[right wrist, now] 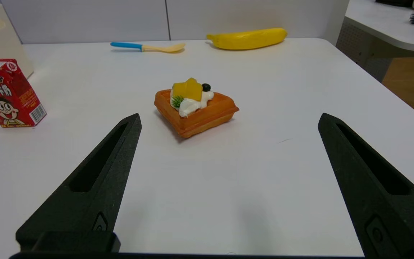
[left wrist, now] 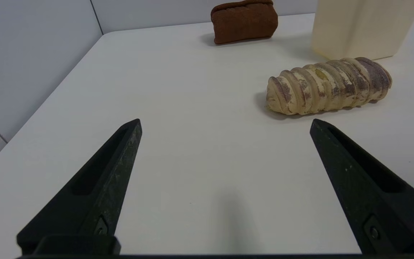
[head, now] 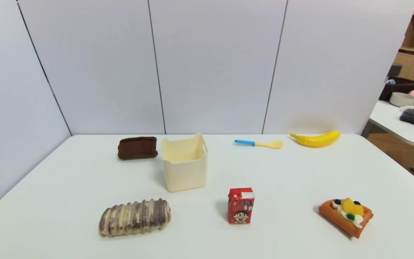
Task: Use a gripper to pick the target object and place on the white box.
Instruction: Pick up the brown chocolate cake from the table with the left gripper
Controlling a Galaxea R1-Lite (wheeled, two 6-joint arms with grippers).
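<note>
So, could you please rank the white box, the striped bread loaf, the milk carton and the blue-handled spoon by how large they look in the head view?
1. White box.
2. Striped bread loaf, though it lies nearer the camera.
3. Milk carton.
4. Blue-handled spoon, farthest away.

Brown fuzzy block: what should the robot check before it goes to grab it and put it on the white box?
1. Left gripper open and holding nothing: ok.
2. Brown block lies free on the table, nothing on top: ok.
3. Gap between block and white box wide enough for a finger: cannot tell; they sit close together.
4. Path clear: ok; the striped bread loaf lies to the right of the line between the left gripper and the block.
5. White box upright, nothing visible inside: ok.
6. Right gripper out of the way, open, near the waffle: ok.
</note>
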